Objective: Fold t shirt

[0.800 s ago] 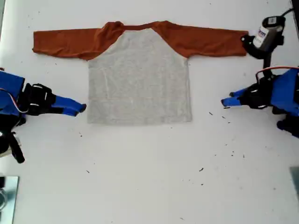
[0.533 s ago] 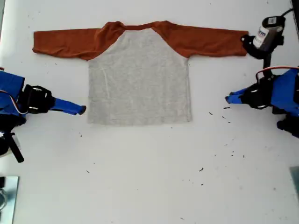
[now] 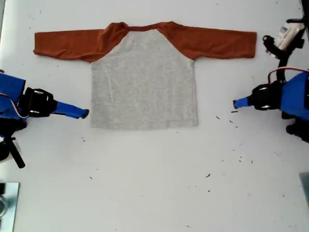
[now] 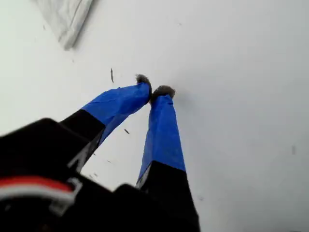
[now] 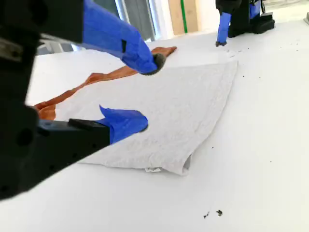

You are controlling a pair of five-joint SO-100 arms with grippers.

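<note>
The t shirt (image 3: 145, 82) lies flat on the white table, grey body toward the camera side, rust-orange sleeves (image 3: 67, 44) spread wide; no print shows. My second gripper (image 3: 83, 113) sits at the exterior view's left, just beside the shirt's lower corner, touching nothing. Its wrist view shows the gripper (image 5: 148, 94) open over the grey cloth (image 5: 183, 96). My first gripper (image 3: 236, 103) is at the exterior view's right, a hand's width from the hem. It is shut and empty (image 4: 154, 89), with the shirt's corner (image 4: 63, 17) far off.
Dark specks (image 3: 234, 121) dot the table near the first gripper. A metal object (image 3: 7, 203) sits at the exterior view's lower left corner. A white wrist camera (image 3: 287, 36) rides above the first arm.
My first gripper drew back slightly toward the exterior view's right and its fingers closed together. Its wrist camera shifted right. The second gripper looks narrower from above; the shirt lies unmoved.
</note>
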